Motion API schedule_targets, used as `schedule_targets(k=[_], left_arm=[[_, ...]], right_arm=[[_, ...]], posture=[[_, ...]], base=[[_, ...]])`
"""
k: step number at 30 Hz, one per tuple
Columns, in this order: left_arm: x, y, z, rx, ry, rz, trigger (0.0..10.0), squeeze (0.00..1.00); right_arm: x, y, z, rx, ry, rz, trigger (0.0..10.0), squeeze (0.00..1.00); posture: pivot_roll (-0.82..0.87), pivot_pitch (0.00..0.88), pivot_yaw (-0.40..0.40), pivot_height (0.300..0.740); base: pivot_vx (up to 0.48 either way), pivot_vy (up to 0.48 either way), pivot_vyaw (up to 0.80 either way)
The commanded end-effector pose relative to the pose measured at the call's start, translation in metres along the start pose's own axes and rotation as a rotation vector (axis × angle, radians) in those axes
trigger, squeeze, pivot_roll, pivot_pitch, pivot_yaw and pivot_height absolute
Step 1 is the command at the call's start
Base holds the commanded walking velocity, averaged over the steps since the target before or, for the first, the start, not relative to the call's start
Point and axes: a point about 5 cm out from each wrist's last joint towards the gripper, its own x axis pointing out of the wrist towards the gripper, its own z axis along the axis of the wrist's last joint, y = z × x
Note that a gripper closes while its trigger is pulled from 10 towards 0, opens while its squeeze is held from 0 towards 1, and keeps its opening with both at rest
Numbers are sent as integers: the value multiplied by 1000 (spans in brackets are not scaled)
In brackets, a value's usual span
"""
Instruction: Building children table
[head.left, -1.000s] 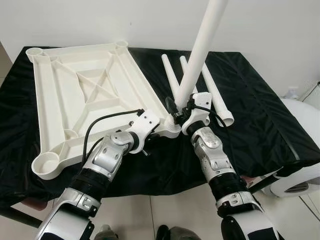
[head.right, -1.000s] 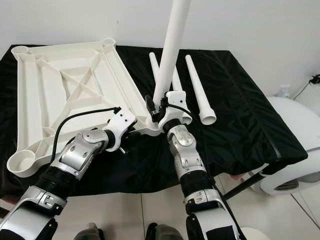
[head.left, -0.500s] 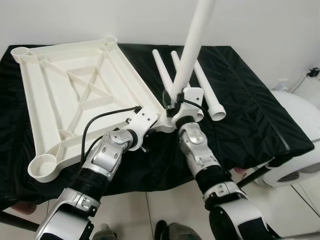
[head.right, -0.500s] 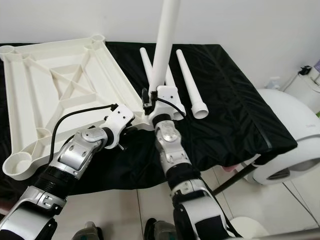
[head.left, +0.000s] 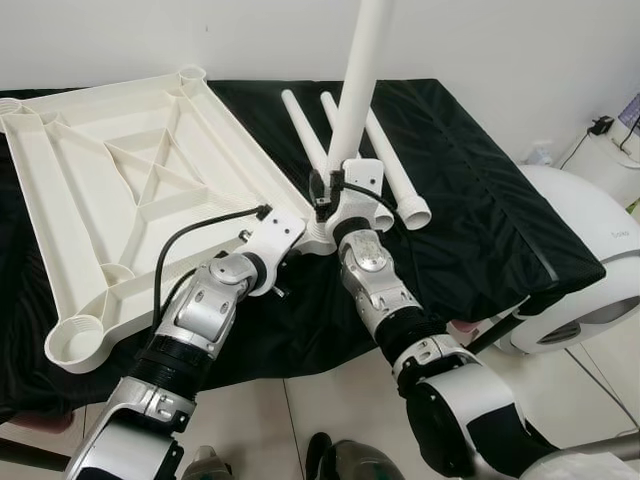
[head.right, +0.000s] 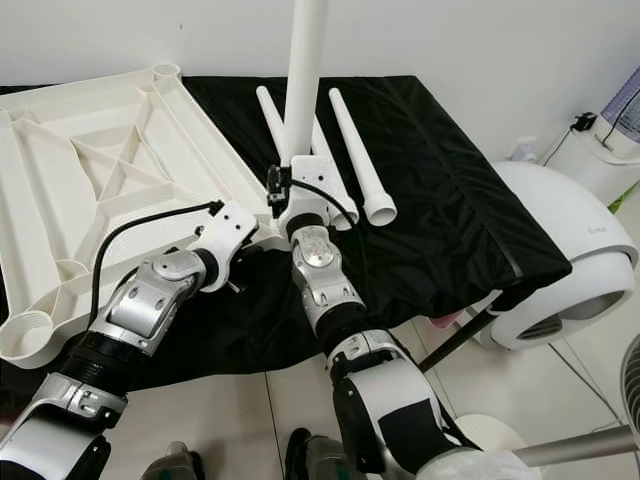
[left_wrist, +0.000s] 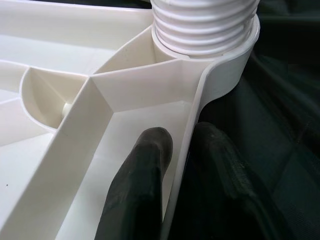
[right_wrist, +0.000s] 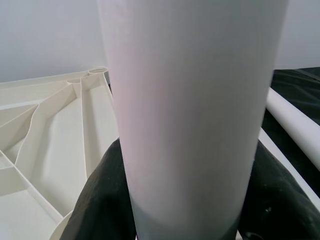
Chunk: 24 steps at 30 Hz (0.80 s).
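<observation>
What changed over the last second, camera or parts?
Mostly the camera: the whole picture shifted, so the head turned. The upright leg leans less than before, nearer vertical in its corner socket. Unchanged: right hand shut on that leg, left hand pinching the tabletop rim, spare legs lying on the black cloth.

White ribbed tabletop (head.left: 120, 190) upside down on cloth; one leg (head.left: 358, 80) upright in corner socket (left_wrist: 205, 25); three legs (head.right: 350, 150) flat beside.
</observation>
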Motion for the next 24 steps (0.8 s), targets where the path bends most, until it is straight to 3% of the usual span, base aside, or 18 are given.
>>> schedule_targets(k=[1, 4, 5, 16, 17, 19, 20, 24], left_arm=[[-1, -10, 13, 39, -49, -52, 10000, 0], [-1, -10, 13, 38, -48, -50, 10000, 0], [-1, -9, 13, 38, -47, -49, 10000, 0], [0, -10, 13, 34, -47, -53, 10000, 0], [0, -10, 13, 30, -45, -54, 10000, 0], [-1, -10, 12, 26, -43, -55, 10000, 0], [-1, -10, 12, 16, -43, -59, 10000, 1000], [-2, -9, 11, -2, -48, -67, 10000, 1000]], right_arm=[[-13, 6, -33, 23, 154, -3, 10000, 545], [-14, 5, -33, 24, 150, -6, 10000, 545], [-15, 2, -34, 41, 144, 0, 10000, 1000], [-22, -12, -34, 42, 58, 35, 10000, 1000], [-24, -15, -30, 48, 22, 57, 10000, 0], [-26, -18, -24, 51, -35, 95, 10000, 0], [-27, -20, -21, 57, -64, 118, 10000, 0], [-32, -25, -14, 45, -128, 171, 10000, 0]], posture=[[71, 45, -94, 740], [71, 45, -94, 740], [67, 44, -92, 740], [55, 40, -83, 740], [55, 38, -81, 740], [54, 37, -81, 740], [52, 35, -80, 740], [49, 31, -77, 740]], base=[[0, 0, 0], [0, 0, 0], [0, 0, 0], [0, 0, 0], [0, 0, 0], [0, 0, 0], [0, 0, 0], [0, 0, 0]])
